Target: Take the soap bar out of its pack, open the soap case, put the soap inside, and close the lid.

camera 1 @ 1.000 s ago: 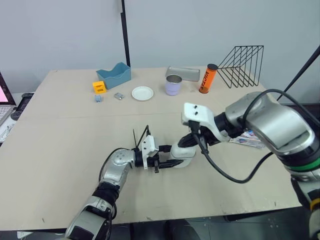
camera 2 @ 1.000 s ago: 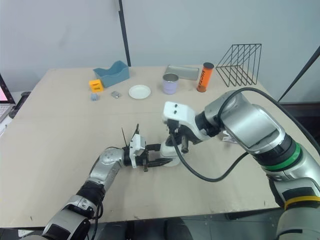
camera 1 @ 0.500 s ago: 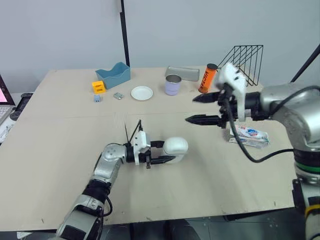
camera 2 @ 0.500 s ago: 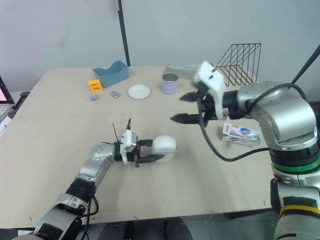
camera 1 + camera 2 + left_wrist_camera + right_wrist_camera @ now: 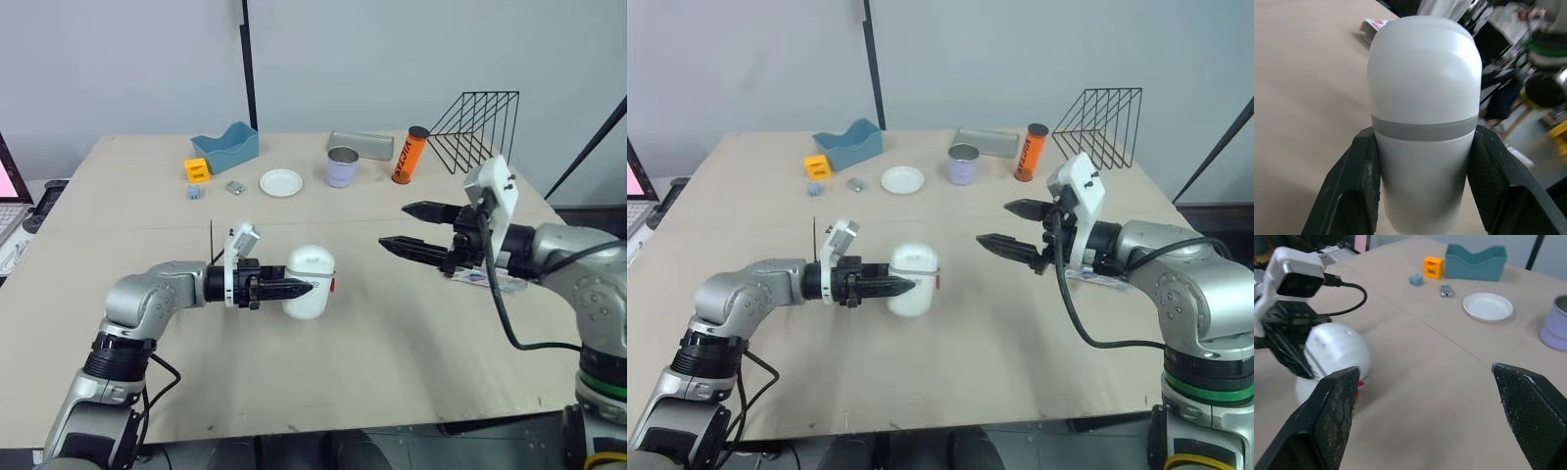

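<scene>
Left claw gripped the closed white oval plastic soap case at its grey band over the beige counter, while right claw was spread open, empty, near the flat printed soap pack.

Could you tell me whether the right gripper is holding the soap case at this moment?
No, the right gripper hangs open and apart from the case, which the left gripper clamps.
</scene>
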Robot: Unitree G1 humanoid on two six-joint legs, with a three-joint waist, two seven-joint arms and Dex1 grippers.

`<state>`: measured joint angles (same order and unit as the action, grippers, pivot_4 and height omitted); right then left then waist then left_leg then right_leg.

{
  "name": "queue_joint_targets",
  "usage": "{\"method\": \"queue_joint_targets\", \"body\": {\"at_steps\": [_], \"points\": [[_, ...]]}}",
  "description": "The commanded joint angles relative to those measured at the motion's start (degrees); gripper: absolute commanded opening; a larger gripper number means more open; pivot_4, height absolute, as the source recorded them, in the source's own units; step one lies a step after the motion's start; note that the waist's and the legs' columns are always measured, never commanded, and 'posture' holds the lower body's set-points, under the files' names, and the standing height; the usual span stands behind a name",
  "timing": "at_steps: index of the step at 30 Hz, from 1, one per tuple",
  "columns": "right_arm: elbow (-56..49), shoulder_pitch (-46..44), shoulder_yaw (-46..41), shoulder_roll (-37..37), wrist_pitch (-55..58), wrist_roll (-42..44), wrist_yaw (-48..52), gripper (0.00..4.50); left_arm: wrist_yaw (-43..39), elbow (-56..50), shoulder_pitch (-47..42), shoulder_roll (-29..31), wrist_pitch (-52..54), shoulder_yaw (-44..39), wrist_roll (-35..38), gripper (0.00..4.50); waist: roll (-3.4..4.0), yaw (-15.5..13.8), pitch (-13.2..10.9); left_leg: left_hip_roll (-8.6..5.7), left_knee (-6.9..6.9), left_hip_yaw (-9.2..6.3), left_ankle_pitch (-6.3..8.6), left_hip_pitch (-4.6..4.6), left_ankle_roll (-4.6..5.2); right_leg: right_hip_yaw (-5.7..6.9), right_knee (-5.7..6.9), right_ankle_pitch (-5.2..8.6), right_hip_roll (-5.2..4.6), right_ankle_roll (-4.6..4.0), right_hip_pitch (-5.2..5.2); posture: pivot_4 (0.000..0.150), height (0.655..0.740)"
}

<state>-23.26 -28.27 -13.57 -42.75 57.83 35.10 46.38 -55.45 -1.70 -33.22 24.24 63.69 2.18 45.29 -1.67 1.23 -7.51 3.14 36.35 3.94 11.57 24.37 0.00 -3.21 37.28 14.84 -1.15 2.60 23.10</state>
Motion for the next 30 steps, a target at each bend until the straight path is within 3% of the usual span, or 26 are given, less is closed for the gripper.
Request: {"method": "queue_joint_targets", "body": {"at_steps": [1, 6, 13, 14, 17, 18, 20, 23, 27, 30], "points": [[-0.8, 1.1, 0.2, -0.2, -2.9, -0.9, -2.0, 4.46, 6.6, 2.7, -4.0, -4.7, 9.9, -5.0, 6.3, 1.93, 0.0, 0.0, 0.0, -0.04, 0.0, -0.04, 0.0, 0.0, 0.0, -0.01, 0.0, 0.02, 0.0, 0.01, -0.02, 0.15, 0.7393], [-0.3, 1.8, 0.3, 0.1, -4.6, -0.5, -3.1, 4.46, 21.8, 20.2, -11.3, -17.0, 19.0, -13.3, 4.9, 1.93, -0.04, 0.0, 0.0, -0.31, 0.05, -0.38, -0.04, 0.0, 0.06, -0.02, 0.0, 0.04, 0.01, 0.05, -0.2, 0.15, 0.7393], [-1.0, 2.7, 0.0, -0.3, -4.0, 0.3, -4.7, 4.46, 36.3, 28.9, -13.3, -23.6, 21.2, -20.7, 0.8, 1.93, -0.05, 0.1, 0.0, -0.43, -0.05, -0.54, -0.04, 0.01, 0.06, -0.15, -0.02, 0.02, 0.01, -0.04, -0.2, 0.15, 0.7393], [-1.1, 2.9, 0.0, -0.4, -4.0, 0.4, -4.8, 4.5, 38.1, 28.8, -13.4, -23.6, 21.8, -21.3, 0.0, 2.73, -0.05, 0.1, 0.0, -0.44, -0.04, -0.56, -0.04, 0.01, 0.06, -0.15, -0.02, 0.01, 0.01, -0.04, -0.22, 0.15, 0.7393], [-1.2, 3.2, 0.3, -0.7, -4.3, 0.1, -4.9, 4.5, 43.3, 30.1, -14.4, -23.0, 23.8, -24.8, -2.3, 3.49, -0.05, 0.2, 0.0, -0.53, -0.02, -0.72, -0.04, 0.0, 0.05, -0.17, -0.02, 0.01, 0.01, 0.01, -0.23, 0.15, 0.7393], [-1.1, 3.3, 0.5, -0.7, -4.4, 0.1, -5.0, 4.5, 44.6, 30.2, -14.6, -22.7, 24.8, -25.9, -2.8, 4.09, -0.04, 0.2, 0.0, -0.61, -0.02, -0.89, -0.04, -0.04, 0.05, -0.23, -0.02, 0.01, 0.07, 0.02, -0.23, 0.15, 0.7393], [-0.3, 2.9, 1.3, -0.7, -4.9, -0.4, -5.1, 4.5, 46.5, 29.7, -14.7, -20.8, 27.8, -27.8, -2.5, 4.45, -0.03, 0.2, 0.0, -0.61, -0.03, -1.0, -0.04, -0.06, 0.04, -0.26, -0.02, 0.01, 0.16, 0.01, -0.23, 0.15, 0.7393], [0.5, 2.8, 2.1, -0.8, -5.8, -1.0, -5.1, 4.5, 48.4, 27.8, -13.2, -16.7, 28.8, -27.1, 3.5, 4.45, -0.03, 0.2, 0.0, -0.55, -0.06, -1.08, -0.02, -0.07, 0.01, -0.29, -0.01, 0.02, 0.29, -0.02, -0.22, 0.15, 0.7393], [2.2, 1.9, 3.2, -0.3, -7.5, -1.3, -4.6, 4.5, 46.5, 24.0, -10.2, -4.0, 28.8, -22.1, 19.5, 4.45, -0.04, 0.7, 0.0, -0.48, -0.14, -1.05, -0.04, -0.08, -0.08, -0.35, 0.01, -0.01, 0.31, -0.06, -0.14, 0.15, 0.7393], [3.4, 2.1, 4.3, -0.5, -9.5, -2.0, -3.7, 4.5, 40.4, 13.5, -5.8, 5.4, 28.8, -18.3, 25.2, 4.45, -0.07, 0.9, 0.0, -0.47, -0.29, -1.02, -0.11, -0.08, -0.21, -0.39, 0.05, -0.22, 0.3, -0.45, -0.03, 0.15, 0.7393]]}}
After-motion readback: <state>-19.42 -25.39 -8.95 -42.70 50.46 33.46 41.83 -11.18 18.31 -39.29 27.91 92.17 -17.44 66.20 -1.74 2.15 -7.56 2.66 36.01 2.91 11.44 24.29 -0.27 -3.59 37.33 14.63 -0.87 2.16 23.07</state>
